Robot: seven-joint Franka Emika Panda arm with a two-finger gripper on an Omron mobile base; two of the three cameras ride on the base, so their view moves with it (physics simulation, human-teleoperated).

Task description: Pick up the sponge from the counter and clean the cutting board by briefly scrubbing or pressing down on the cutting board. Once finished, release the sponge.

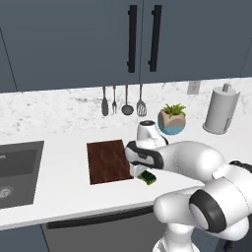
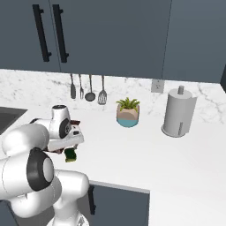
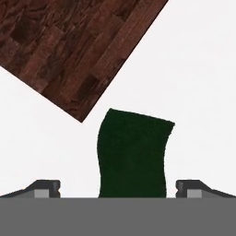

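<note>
The dark green sponge (image 3: 132,154) lies on the white counter (image 3: 198,69), just off a corner of the reddish-brown cutting board (image 3: 78,46). My gripper (image 3: 118,189) hangs straight over the sponge and is open. One fingertip (image 3: 46,188) stands well clear of the sponge; the other sits close to its edge. In the left base view the sponge (image 1: 147,177) peeks out below the gripper (image 1: 141,172), beside the front right corner of the board (image 1: 108,160). In the right base view my arm hides most of the board, and the sponge (image 2: 70,155) shows under the gripper (image 2: 69,149).
A dark sink (image 1: 17,172) is set into the counter at the left. Behind the board stand a potted plant (image 1: 172,119) and a paper towel roll (image 1: 221,110). Utensils (image 1: 123,101) hang on the marble backsplash. The counter edge (image 1: 88,214) runs close in front.
</note>
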